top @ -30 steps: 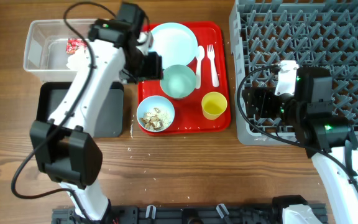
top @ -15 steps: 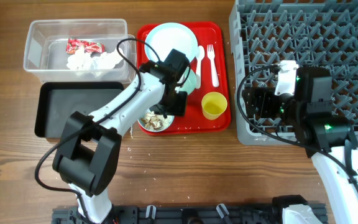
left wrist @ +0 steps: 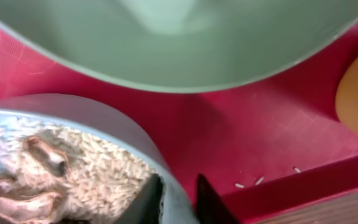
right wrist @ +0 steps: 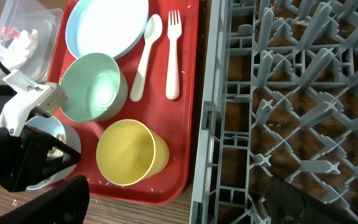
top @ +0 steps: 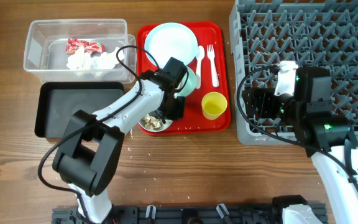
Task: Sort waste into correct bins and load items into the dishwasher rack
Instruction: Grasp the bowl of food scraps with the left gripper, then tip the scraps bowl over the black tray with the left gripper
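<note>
On the red tray [top: 219, 121], my left gripper [top: 168, 107] is shut on the rim of the light-blue bowl [left wrist: 98, 118] that holds rice-like food scraps [left wrist: 73, 177]. One finger [left wrist: 149, 200] is inside the bowl and the other outside. An empty bowl [top: 190, 77] sits just beyond it. The plate [top: 171, 41], spoon [top: 199, 60], fork [top: 213, 59] and yellow cup [top: 214, 104] are on the tray. My right gripper [right wrist: 176, 208] hangs open over the near left edge of the dishwasher rack [top: 309, 56], holding nothing.
The clear tub [top: 42, 37] at the back left holds a red wrapper [top: 85, 45] and white tissue [top: 92, 60]. The black tray [top: 73, 106] lies in front of it. Loose rice grains dot the table near the red tray's front edge.
My left arm swung from beside the clear tub down to the bowl of food scraps, and its jaws closed on the rim. The right arm has not moved.
</note>
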Action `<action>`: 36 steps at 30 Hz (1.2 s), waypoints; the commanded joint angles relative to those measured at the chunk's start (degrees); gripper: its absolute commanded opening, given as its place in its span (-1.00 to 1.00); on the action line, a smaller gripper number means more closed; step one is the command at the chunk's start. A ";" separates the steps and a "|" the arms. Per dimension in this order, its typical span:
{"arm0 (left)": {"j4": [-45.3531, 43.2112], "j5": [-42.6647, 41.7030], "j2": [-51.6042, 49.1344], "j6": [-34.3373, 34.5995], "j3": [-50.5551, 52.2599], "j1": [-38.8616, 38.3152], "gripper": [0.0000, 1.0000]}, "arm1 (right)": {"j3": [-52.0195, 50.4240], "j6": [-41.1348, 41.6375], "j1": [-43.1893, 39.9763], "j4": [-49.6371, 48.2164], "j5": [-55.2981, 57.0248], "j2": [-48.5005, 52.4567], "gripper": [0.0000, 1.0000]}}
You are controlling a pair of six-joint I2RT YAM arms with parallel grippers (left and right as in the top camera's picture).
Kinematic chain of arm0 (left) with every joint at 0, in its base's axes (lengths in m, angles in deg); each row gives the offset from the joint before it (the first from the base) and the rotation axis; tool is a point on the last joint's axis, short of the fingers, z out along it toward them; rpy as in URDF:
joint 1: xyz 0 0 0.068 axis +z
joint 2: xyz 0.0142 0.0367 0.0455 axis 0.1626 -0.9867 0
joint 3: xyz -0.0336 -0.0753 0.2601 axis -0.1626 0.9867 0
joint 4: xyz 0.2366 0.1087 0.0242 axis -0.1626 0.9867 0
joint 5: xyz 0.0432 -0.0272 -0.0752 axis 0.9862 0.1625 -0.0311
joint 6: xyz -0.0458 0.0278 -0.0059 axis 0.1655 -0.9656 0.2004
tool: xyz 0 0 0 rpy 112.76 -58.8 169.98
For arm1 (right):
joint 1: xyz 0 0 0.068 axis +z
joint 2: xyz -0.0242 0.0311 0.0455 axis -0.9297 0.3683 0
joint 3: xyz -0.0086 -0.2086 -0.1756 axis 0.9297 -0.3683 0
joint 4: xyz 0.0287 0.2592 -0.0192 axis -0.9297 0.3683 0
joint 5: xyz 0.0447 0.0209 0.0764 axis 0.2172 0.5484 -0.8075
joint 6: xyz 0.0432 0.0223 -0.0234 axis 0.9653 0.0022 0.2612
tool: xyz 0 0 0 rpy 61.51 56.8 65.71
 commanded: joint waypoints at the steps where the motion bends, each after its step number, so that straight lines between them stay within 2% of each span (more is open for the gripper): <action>1: 0.28 0.63 0.09 -0.09 0.44 -0.31 -0.92 | 0.94 0.79 0.24 0.04 0.70 1.29 0.84; 8: 6.71 -0.68 2.78 -0.13 -2.99 -0.11 -0.92 | 0.94 0.72 0.24 -0.02 0.72 2.03 0.84; 15: 14.32 -2.27 10.99 -0.15 -10.03 2.56 -0.92 | 0.94 0.74 0.24 -1.49 0.72 2.03 0.85; 21: 16.63 -10.43 17.25 -2.64 -10.10 11.85 -0.92 | 0.94 0.74 0.24 -2.38 0.70 2.03 0.84; 30: 18.14 -29.05 17.05 -14.93 -6.99 31.58 -0.92 | 0.94 0.76 0.24 -2.73 0.70 2.03 0.84; 36: 16.02 -42.62 16.00 -21.33 -2.08 44.54 -0.92 | 0.94 0.76 0.24 -2.78 0.70 2.03 0.85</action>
